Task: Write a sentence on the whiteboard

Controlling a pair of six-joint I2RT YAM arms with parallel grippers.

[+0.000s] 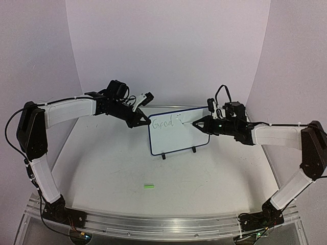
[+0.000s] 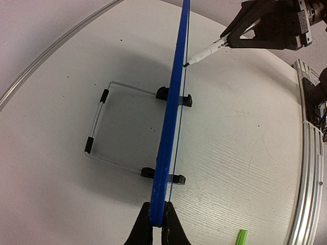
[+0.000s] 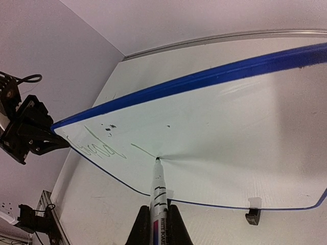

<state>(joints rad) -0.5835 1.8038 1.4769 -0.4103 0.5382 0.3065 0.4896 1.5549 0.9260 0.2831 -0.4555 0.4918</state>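
Fingers of the left gripper are pressed nearly together on the thin blue rim of the whiteboard, pinching its left edge near the top corner. Well below those fingers, toward the arm bases, a green cap lies loose on the table.

Running away from the left fingertips, the board stands upright on two black feet, with a wire stand folded out behind it. The sentence is partly written. "Good" sits just right of the left fingers, with a short new stroke starting beside it.

Farther right, the tip of the marker touches the board face at the end of that stroke. The right gripper has its fingers closed narrow around the pen barrel, which sticks straight out ahead of them.

The board looks light, thin and stiff, so pen pressure could push it back or slide it on its small feet. The pinch on the rim is probably what steadies it. The rim is the sensible place to take hold, since the glossy face is slick and fresh ink would smear under a finger. A light, even press on the marker should be enough.
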